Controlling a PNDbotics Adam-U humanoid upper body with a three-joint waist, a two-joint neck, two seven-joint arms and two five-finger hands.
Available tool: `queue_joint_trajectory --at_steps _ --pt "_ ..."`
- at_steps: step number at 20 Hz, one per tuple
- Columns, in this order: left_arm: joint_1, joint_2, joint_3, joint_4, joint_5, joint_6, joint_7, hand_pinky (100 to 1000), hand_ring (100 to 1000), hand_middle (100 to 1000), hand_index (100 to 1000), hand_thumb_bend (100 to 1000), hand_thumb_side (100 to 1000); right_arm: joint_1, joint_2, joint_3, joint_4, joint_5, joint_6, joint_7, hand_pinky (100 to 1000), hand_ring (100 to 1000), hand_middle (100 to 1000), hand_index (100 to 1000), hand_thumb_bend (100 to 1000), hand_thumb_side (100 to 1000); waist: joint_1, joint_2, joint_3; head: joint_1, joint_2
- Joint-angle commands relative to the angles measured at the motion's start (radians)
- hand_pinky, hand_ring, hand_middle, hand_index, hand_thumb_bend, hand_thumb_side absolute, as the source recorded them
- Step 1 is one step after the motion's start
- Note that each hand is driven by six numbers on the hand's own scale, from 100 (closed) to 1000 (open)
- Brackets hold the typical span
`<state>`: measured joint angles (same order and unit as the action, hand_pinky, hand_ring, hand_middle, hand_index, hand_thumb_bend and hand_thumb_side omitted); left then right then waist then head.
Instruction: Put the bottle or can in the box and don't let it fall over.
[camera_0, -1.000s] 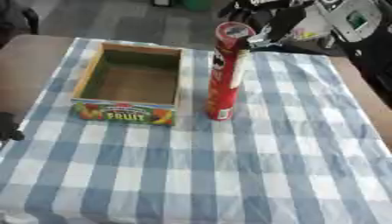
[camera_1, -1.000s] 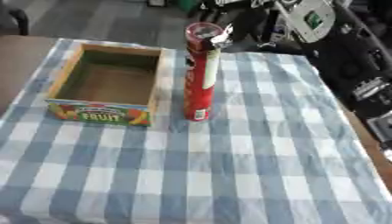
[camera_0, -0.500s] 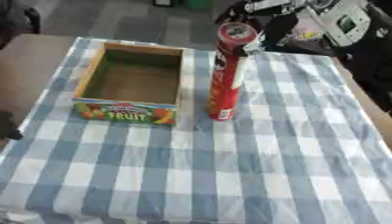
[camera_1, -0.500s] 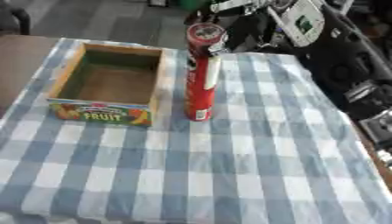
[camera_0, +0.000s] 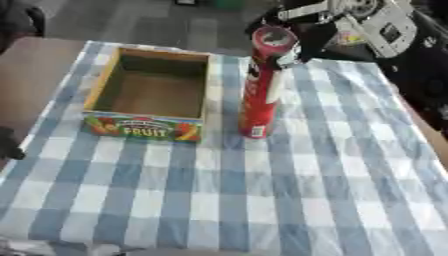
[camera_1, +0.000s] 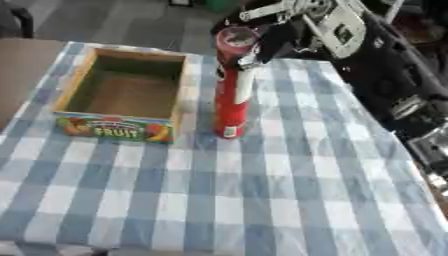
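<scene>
red and tall, the can (camera_0: 261, 87) stands upright on the checked cloth of the table (camera_0: 262, 200), just beside the right wall of the box (camera_0: 153, 95) and still outside it. the box, open-topped with a fruit label on its near face, sits with nothing inside it.

the right hand (camera_1: 273, 40) reaches in from the upper right and is at the top of the can; a pale fingertip shows against the rim, but whether the fingers are curled round the can or only resting near it cannot be told. of the left hand (camera_0: 7, 145) only a dark bit shows at the left edge, too little to tell its fingers.

so nothing of the task is done as yet. what is left, by my judgement: take hold of the can near its top, lift it clear of the box wall, carry it leftward and set it down upright inside.
</scene>
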<state>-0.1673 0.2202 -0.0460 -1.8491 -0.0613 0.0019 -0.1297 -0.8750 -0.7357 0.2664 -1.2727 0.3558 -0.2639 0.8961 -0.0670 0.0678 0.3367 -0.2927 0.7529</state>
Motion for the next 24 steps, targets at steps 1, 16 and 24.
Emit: queue_joint_trajectory --at_steps 1,16,24 --pt "-0.014 0.004 0.002 -0.018 0.003 0.000 0.000 680 514 514 670 380 623 -0.015 -0.028 -0.027 -0.021 -0.001 -0.004 -0.023 405 526 681 806 115 475 0.005 -0.006 -0.001 0.003 -0.008" --pt "-0.011 0.009 0.001 -0.015 0.002 0.000 0.001 680 513 513 671 382 623 -0.086 -0.078 -0.061 -0.185 -0.076 0.004 -0.176 336 473 612 766 109 421 0.004 -0.018 0.006 0.020 0.000" --pt "-0.022 0.004 -0.004 -0.014 0.004 0.000 -0.005 680 513 513 671 385 621 -0.131 -0.042 -0.049 -0.229 -0.104 0.011 -0.346 328 465 602 763 116 394 -0.001 -0.014 0.034 0.006 -0.013"
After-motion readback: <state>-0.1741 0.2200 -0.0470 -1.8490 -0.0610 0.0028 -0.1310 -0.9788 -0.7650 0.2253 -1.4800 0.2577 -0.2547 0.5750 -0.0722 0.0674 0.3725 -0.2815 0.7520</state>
